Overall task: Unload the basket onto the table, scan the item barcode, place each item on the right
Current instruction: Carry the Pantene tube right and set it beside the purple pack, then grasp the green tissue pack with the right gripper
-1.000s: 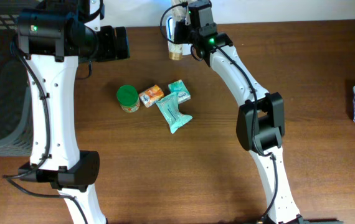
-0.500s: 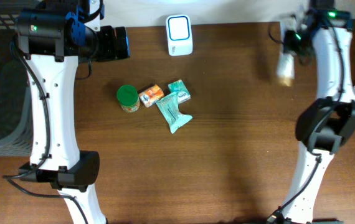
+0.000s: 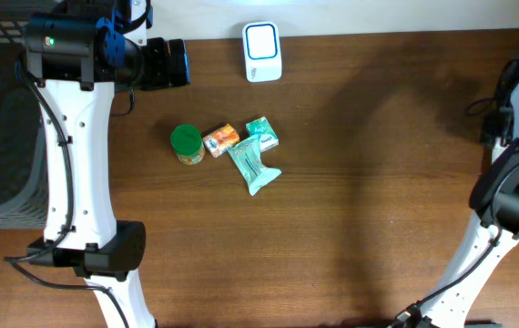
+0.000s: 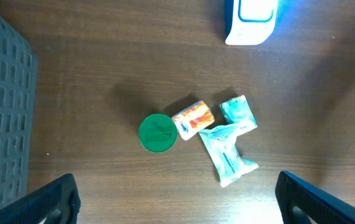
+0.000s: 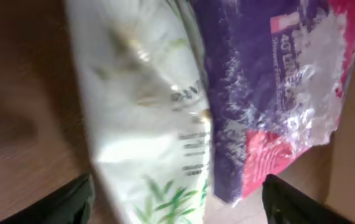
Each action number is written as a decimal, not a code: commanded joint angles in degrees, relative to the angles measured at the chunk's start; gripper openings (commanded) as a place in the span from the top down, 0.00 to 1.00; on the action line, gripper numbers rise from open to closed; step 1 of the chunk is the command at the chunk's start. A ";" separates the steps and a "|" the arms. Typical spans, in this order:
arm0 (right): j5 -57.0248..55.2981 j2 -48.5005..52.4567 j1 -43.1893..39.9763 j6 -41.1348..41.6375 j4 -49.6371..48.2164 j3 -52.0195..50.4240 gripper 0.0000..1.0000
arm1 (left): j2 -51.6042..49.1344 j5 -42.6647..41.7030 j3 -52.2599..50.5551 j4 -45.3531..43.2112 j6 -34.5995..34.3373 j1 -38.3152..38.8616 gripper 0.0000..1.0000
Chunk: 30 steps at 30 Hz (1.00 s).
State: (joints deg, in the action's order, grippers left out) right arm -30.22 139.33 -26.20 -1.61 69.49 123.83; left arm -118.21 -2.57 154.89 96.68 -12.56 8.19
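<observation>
- Big swing! The right arm [image 3: 514, 187] has left the scanner [image 3: 262, 40] at top centre and now stands at the far right edge of the overhead view.
- Right gripper [image 5: 177, 183]: its fingers have sprung wide apart and grip nothing. The white pouch [image 5: 146, 106] lies loose between them, touching the purple pack [image 5: 271, 81] and filling the wrist view.
- My call: that pouch has had its scan and been dropped off.
- Left gripper [image 4: 176, 183], fingers fully spread and empty, hovers over the waiting cluster mid-frame: jar [image 4: 157, 132], orange packet [image 4: 194, 119], teal box [image 4: 238, 112], teal sachet [image 4: 228, 155].
- The next item to scan likely comes from there.
</observation>
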 commanded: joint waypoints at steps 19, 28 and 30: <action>54.23 -2.89 44.00 6.91 -14.14 -6.45 0.12 | 0.83 -0.02 0.63 0.02 0.90 0.00 0.01; 60.48 -2.45 45.31 8.13 -23.21 -15.21 0.80 | 0.83 -0.02 0.61 0.02 0.90 0.00 0.01; 60.89 -2.56 45.35 8.15 -22.03 -15.12 0.96 | 0.83 -0.02 0.61 0.02 0.90 0.00 0.01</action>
State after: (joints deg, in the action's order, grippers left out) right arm 30.11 137.51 18.37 6.42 46.28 109.47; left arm -118.21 -2.57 154.89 96.68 -12.56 8.19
